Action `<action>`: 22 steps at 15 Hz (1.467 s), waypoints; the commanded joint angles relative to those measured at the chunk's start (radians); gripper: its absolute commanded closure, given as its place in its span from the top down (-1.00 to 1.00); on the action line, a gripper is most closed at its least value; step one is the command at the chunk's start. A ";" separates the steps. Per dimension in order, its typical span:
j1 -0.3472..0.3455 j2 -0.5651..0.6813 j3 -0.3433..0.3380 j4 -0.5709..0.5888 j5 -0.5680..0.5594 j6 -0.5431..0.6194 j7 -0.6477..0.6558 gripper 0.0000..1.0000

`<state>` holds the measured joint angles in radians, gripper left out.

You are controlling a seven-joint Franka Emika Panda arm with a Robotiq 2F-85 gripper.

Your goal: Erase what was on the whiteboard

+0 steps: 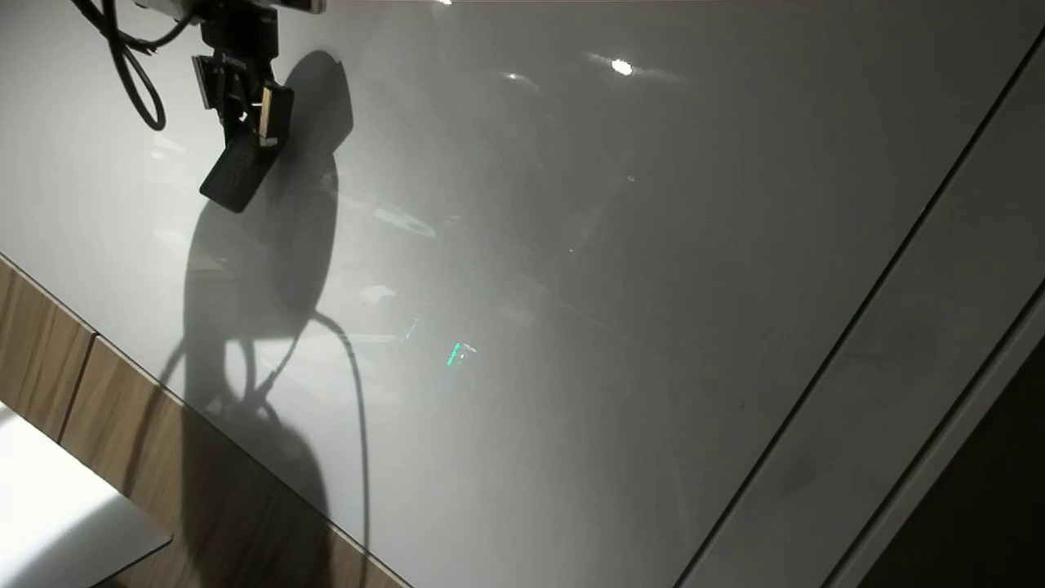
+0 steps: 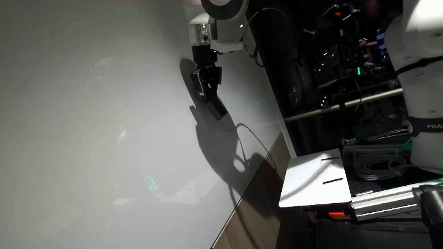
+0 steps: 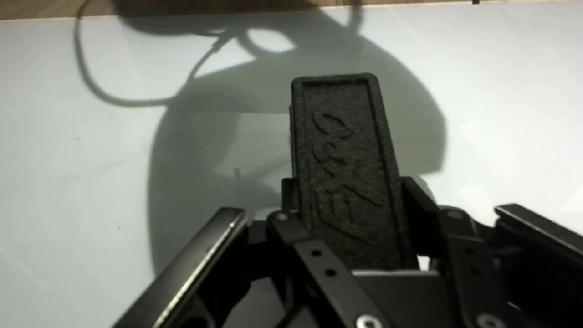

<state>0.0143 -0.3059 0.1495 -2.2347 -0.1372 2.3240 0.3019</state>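
Whiteboard [image 2: 104, 114], glossy and pale grey, spreads over the left side of an exterior view, streaked with soft glare and dotted low down by a small green reflection [image 2: 153, 184]. A few faint marks [image 3: 76, 139] show on the same surface in the wrist view. Next along, a white robot arm [image 2: 230, 33] extends from the top edge in front of the board, its black gripper [image 2: 209, 97] clenched on a dark eraser [image 2: 218, 110]. The fingers [image 3: 289, 196] pinch the eraser from both sides in the wrist view, where script lettering shows on the face turned to the camera; in both exterior views it slants away from the fingertips. Whether its far side touches the board cannot be told. Below, a broad shadow [image 2: 218, 141] with looping cable lines falls across the board and onto a brown wood-grain strip [image 2: 242, 224] along its edge. Farther right, beyond the strip, sits a white flat panel [image 2: 304, 173] with two black slots [image 2: 332, 181], a band of shade crossing it. Just beside it runs a silver metal rail [image 2: 384, 205], with coiled cable [image 2: 375, 174] above it in the view. At far right stands a white upright robot section [image 2: 422, 93], its black band [image 2: 420, 126] lettered FRA before the edge cuts the word off.
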 commanded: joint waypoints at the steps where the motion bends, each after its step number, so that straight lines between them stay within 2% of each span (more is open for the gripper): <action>1: 0.013 -0.127 -0.008 -0.126 0.006 -0.052 -0.023 -0.40; 5: 0.021 -0.269 -0.004 -0.276 -0.006 -0.090 -0.043 -0.40; 9: -0.001 -0.315 -0.016 -0.383 -0.020 -0.073 -0.076 -0.40; 13: -0.020 -0.283 -0.014 -0.469 -0.021 -0.062 -0.088 -0.40; 16: -0.009 -0.272 -0.002 -0.539 -0.014 -0.065 -0.084 -0.40; 17: -0.006 -0.230 0.009 -0.507 -0.014 -0.079 -0.079 -0.40; 22: 0.011 -0.131 0.039 -0.539 -0.026 -0.026 -0.068 -0.40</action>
<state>0.0163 -0.5112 0.1734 -2.7748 -0.1376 2.2553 0.2245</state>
